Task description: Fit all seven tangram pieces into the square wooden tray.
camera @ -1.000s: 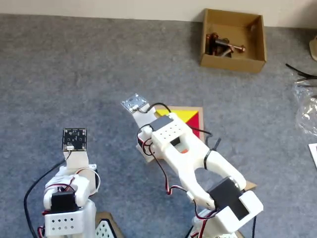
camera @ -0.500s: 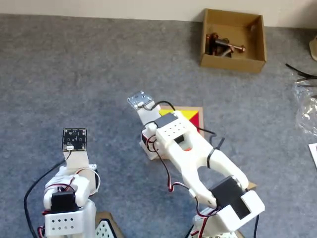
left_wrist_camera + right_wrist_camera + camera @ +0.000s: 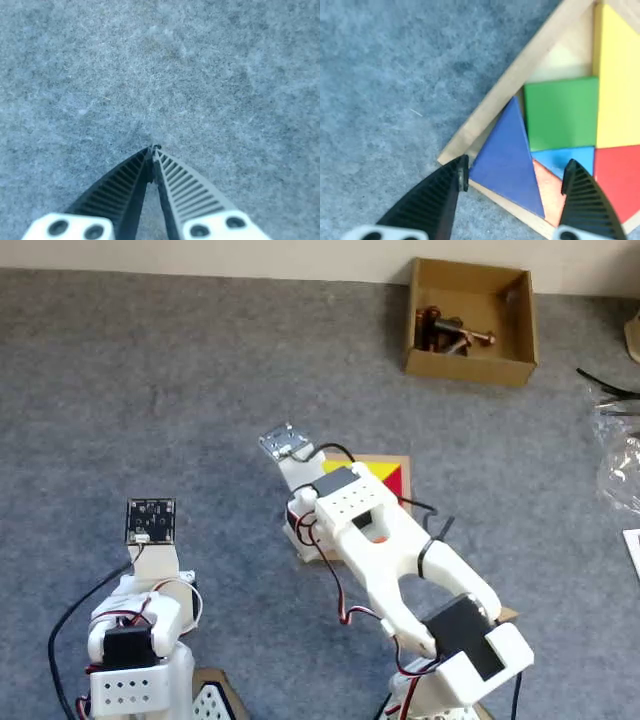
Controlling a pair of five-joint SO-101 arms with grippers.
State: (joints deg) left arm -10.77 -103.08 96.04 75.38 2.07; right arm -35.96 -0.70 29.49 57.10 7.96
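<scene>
right claw (image 3: 516, 174): fingers apart, gripping nothing, straddling one corner of the wooden tray (image 3: 516, 70)
left claw (image 3: 153, 148): fingers pressed together, nothing between them, over bare grey desk (image 3: 160, 65) and well apart from the tray
blue triangle (image 3: 506, 155): directly between the right claw's fingers, apex pointing away from the claw; it seems to lap over the orange piece (image 3: 547, 196) rather than lie flat, though i cannot be sure
other pieces: just beyond the claw's tips sits the green square (image 3: 560, 112), with the yellow triangle (image 3: 617, 75) past it; the light blue piece (image 3: 565, 157) and red piece (image 3: 616, 180) lie by one finger's side
bare pocket (image 3: 565, 60): pale wood beyond the green square, farther from the claw than any of the near pieces
progress: six pieces counted in the tray, one gap open, so not done, in my judgement
risk: closing on the blue triangle from here could catch the tray rim with the outer finger and drag the whole tray
risk: a finger tip coming down inside the tray could nudge the light blue or orange piece out of place
in the way: the rim beside the outer finger and the packed neighbours leave little room to grip
around: a cardboard box (image 3: 470, 322) of metal parts and a plastic bag (image 3: 622, 472) – both far beyond the claw, no obstacle
</scene>
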